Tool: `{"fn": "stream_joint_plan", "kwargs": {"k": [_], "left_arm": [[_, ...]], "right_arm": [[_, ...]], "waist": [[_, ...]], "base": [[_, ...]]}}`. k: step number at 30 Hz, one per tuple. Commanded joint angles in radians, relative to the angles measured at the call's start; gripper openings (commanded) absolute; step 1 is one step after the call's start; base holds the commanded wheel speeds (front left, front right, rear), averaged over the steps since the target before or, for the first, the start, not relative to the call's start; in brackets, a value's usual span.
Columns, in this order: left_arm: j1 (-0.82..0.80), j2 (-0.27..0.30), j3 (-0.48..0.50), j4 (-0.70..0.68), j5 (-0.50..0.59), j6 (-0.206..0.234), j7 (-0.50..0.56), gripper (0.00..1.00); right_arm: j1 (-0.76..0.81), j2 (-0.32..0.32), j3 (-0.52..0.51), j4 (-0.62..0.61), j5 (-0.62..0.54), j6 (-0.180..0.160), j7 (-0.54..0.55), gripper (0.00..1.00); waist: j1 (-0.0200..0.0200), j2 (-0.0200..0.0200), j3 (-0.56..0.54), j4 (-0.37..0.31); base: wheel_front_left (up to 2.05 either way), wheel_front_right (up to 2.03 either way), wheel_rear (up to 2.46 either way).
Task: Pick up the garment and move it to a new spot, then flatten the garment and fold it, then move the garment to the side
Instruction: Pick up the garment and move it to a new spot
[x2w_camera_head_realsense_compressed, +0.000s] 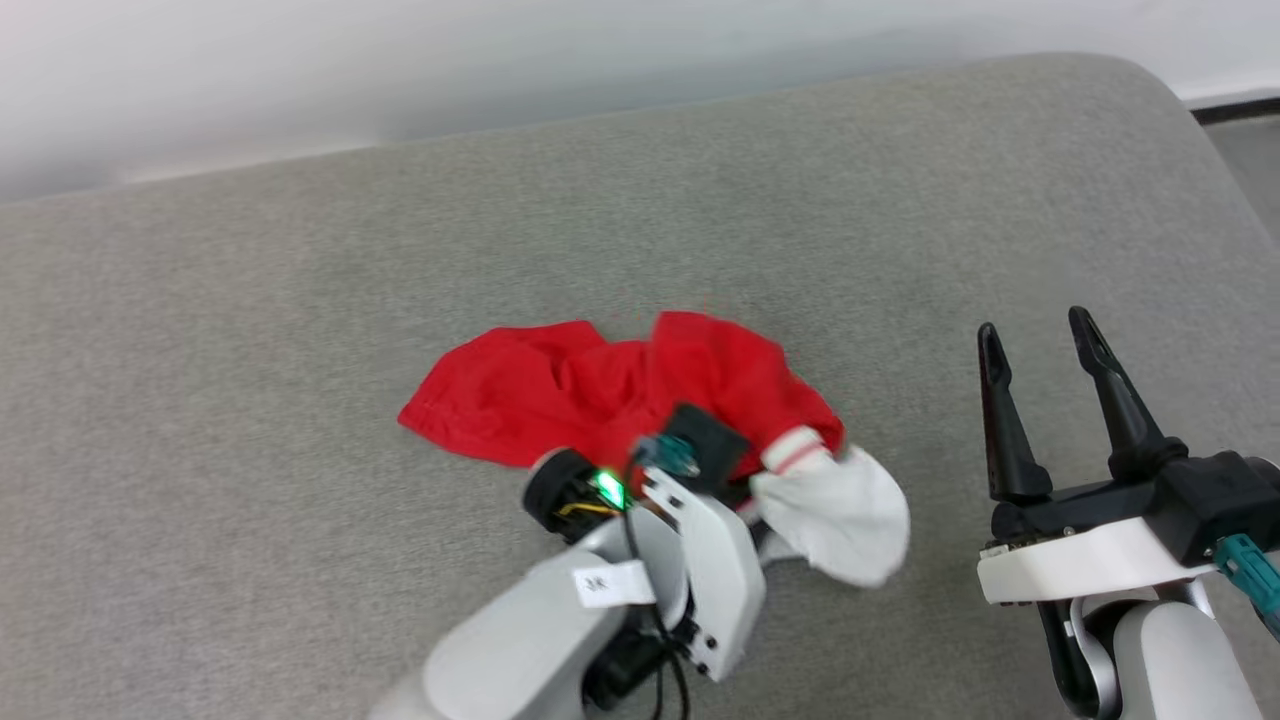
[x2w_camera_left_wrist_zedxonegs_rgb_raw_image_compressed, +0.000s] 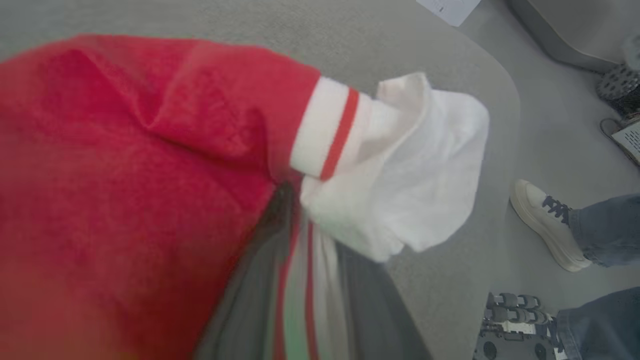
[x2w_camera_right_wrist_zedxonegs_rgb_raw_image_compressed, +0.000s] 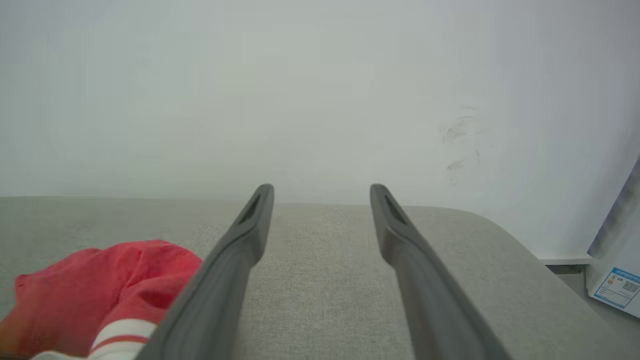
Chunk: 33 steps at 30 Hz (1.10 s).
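Left claw (x2w_camera_left_wrist_zedxonegs_rgb_raw_image_compressed: 296, 202) pinches garment (x2w_camera_head_realsense_compressed: 560, 390); bare cushion (x2w_camera_head_realsense_compressed: 300, 300) all round.

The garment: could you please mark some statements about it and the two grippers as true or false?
1. The garment lies bunched on the grey padded surface. True.
2. The right gripper has its fingers clamped on a sleeve. False: they stand open, clear of the garment.
3. The left gripper has cloth between its fingers. True.
4. The white trim band carries a blue stripe. False: the stripe is red.
5. A person's shoe stands on the floor. True.
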Motion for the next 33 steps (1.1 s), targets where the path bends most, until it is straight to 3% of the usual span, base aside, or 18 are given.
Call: {"fn": "stream_joint_plan", "kwargs": {"k": [1,7,12,15,19,26,33], "left_arm": [[-0.013,-0.016,-0.014,0.03,0.011,-0.007,-0.013,1.0],[-0.022,-0.087,-0.038,0.109,0.01,-0.048,-0.102,1.0],[-0.049,-0.082,0.019,0.094,0.009,-0.049,-0.231,1.0],[-0.068,-0.043,0.074,0.064,0.021,-0.033,-0.319,1.0],[-0.052,0.053,0.155,0.04,0.043,0.01,-0.422,1.0],[0.085,0.205,0.324,-0.07,0.078,0.082,-0.489,1.0],[0.331,0.214,0.505,-0.274,0.178,0.098,-0.489,1.0]], "right_arm": [[-0.011,0.004,0.001,0.0,0.003,-0.001,-0.001,1.0],[0.007,0.004,-0.005,0.005,0.005,-0.001,-0.001,1.0],[0.025,0.004,-0.007,0.009,-0.01,-0.001,-0.001,1.0],[0.035,0.004,-0.01,0.013,-0.023,-0.001,-0.001,1.0],[0.05,0.003,-0.012,0.019,-0.043,-0.001,-0.001,1.0],[0.072,0.003,-0.016,0.019,-0.064,-0.001,-0.001,1.0],[0.094,0.003,-0.023,0.013,-0.061,-0.001,-0.001,1.0]], "waist": [[0.0001,-0.0001,0.009,-0.021],[0.0001,-0.0001,-0.01,-0.02],[0.0001,-0.0001,-0.048,0.018],[0.0001,-0.0001,-0.076,0.048],[0.0001,-0.0001,-0.109,0.082],[0.0001,-0.0001,-0.145,0.115],[0.0001,-0.0001,-0.153,0.127]], "base": [[0.0,0.0,0.0],[0.0,0.0,0.0],[0.0,0.0,0.0],[0.0,0.0,0.0],[0.0,0.0,0.0],[0.0,0.0,0.0],[0.0,0.0,0.0]]}}
